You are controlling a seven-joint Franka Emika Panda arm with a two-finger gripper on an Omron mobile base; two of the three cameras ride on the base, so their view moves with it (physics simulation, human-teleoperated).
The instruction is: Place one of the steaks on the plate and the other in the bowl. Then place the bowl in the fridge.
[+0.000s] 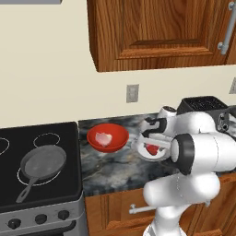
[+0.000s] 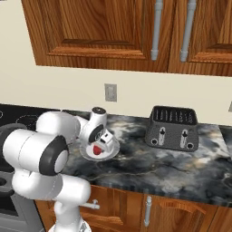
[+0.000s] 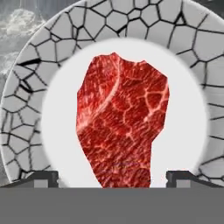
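Dark marbled countertop under wooden wall cabinets is my work surface. I read the gripper [image 3: 112,178] jaws as apart: both tips flank the bright red steak [image 3: 121,120] without clamping it. That steak lies flat at the centre of the plate [image 3: 205,52], so 1 placement looks done. Left of it, the red bowl [image 1: 119,134] holds the paler steak [image 1: 103,137], ready for the fridge step. Beyond stand a toaster [image 2: 172,127] and frying pan [image 1: 42,163]. No legible writing.
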